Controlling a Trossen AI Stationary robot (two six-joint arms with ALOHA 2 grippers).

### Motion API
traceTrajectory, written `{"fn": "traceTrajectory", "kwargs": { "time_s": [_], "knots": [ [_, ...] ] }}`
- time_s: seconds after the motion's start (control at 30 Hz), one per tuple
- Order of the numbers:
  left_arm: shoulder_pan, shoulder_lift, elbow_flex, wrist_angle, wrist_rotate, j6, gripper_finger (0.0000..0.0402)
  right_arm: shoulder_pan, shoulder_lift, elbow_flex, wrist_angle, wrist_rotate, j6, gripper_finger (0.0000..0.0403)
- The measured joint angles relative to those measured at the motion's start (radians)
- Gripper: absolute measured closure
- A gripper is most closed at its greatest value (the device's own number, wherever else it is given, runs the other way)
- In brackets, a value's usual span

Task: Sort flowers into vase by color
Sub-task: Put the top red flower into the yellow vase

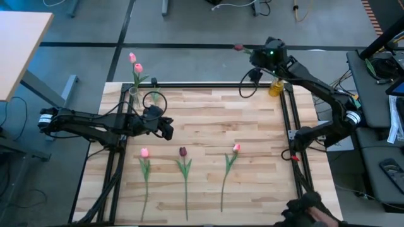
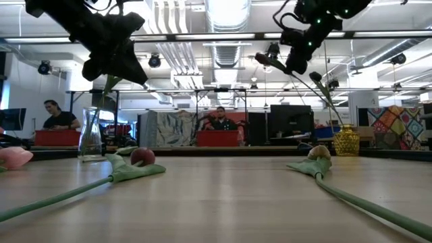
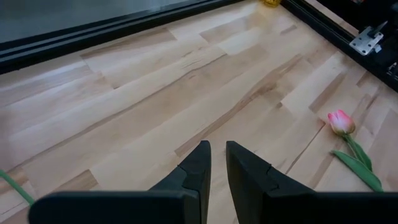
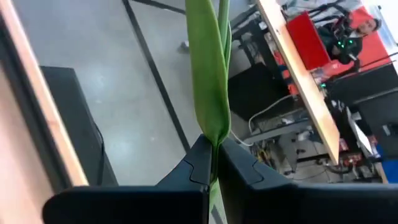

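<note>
We see the right pincer (image 4: 214, 163) up over the far right corner of the worktop (image 1: 208, 120), closed on the green stem of a dark maroon tulip (image 1: 238, 47) whose head pokes out past the far edge. The stem slants down toward the yellow vase (image 1: 276, 87) at that corner; we cannot tell whether its tip is inside the vase.

Left pincer (image 3: 217, 163) hangs above the left-middle of the worktop, fingers nearly together with a thin gap, gripping nothing.

Clear glass vase (image 1: 134, 96) at the far left corner holds two pink tulips (image 1: 135, 63), upright.

Three flowers lie flat on the near half, stems pointing toward the near edge, well apart from each other: a pink one (image 1: 144, 152) to the left, a maroon one (image 1: 183, 152) in the middle, a pink one (image 1: 236, 148) to the right.

Two people sit in the room behind, seen in the low view
</note>
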State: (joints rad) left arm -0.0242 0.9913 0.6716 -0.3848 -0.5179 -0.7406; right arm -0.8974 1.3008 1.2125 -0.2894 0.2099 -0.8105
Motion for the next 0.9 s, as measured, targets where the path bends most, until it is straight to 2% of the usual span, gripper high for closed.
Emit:
{"fn": "traceTrajectory", "kwargs": {
  "time_s": [0.23,0.57,0.9],
  "knots": [
    [0.000,0.000,0.000,-0.009,-0.015,0.000,0.0366,-0.087,0.024,-0.006,0.057,-0.028,0.036,0.0394],
    [0.000,0.000,0.000,-0.014,-0.019,0.000,0.0366,-0.105,0.021,-0.064,0.171,0.000,0.054,0.0394],
    [0.000,0.000,0.000,-0.014,-0.023,0.000,0.0366,-0.105,0.010,-0.060,0.176,0.027,0.078,0.0394]
  ]
}}
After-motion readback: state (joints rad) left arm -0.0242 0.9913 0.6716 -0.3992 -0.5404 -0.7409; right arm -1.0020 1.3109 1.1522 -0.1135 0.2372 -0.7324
